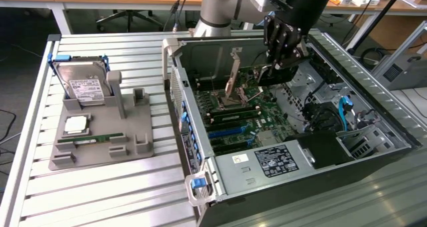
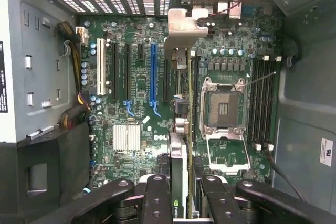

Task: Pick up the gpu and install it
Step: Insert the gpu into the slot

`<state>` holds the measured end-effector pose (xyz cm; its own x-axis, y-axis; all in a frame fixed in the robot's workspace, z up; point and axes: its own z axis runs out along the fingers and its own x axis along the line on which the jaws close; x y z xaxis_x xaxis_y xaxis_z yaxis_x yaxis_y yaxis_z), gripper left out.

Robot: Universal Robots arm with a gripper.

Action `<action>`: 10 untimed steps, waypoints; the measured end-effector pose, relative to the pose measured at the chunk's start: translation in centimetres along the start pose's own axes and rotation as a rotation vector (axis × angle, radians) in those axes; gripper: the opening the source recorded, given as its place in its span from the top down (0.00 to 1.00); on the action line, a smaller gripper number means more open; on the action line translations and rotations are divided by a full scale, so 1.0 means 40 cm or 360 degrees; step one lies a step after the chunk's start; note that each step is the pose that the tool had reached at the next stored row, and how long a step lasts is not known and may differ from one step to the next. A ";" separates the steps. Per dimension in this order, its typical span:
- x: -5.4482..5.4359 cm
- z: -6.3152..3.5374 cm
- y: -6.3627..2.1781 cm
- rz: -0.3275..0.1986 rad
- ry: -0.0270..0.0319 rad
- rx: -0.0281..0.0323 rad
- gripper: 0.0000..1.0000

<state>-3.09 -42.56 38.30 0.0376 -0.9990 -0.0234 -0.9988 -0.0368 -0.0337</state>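
Nearest in the exterior view, the slatted bench (image 1: 133,187) carries an open computer case (image 1: 300,207) lying on its side, with the power supply (image 1: 277,161) at its near end; beyond that lies the green motherboard (image 1: 250,119), with its black and blue slots; on the exterior view's left, well apart from the case, a grey holder (image 1: 100,147) carries a green memory stick (image 1: 93,138) lying flat and, farther back, a silver hard drive (image 1: 85,87) propped up with its white label showing; deeper in the case, the hand (image 1: 283,62) hangs over the far part of the board, pinching the gpu (image 2: 177,203) between its dark fingers (image 2: 157,198); the wrist view shows the card edge-on, a thin dark strip with a green logo running away from the fingers to its silver bracket (image 2: 184,24) near the case's vented rear wall; the card sits between the blue slot (image 2: 153,72) and the empty processor socket (image 2: 223,109); whether its lower edge touches the board I cannot tell; behind the case rises the grey arm (image 1: 220,7)
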 end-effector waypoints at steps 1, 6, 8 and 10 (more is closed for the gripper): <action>0.000 0.000 0.000 -0.0001 0.00000 -0.00001 0.73; 0.000 0.000 0.000 -0.0001 0.00000 -0.00001 0.73; 0.000 0.000 0.000 -0.0001 0.00012 -0.00003 0.73; 0.001 0.001 0.000 -0.0001 0.00015 -0.00001 0.73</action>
<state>-3.09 -42.59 38.28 0.0383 -0.9990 -0.0225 -0.9987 -0.0376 -0.0337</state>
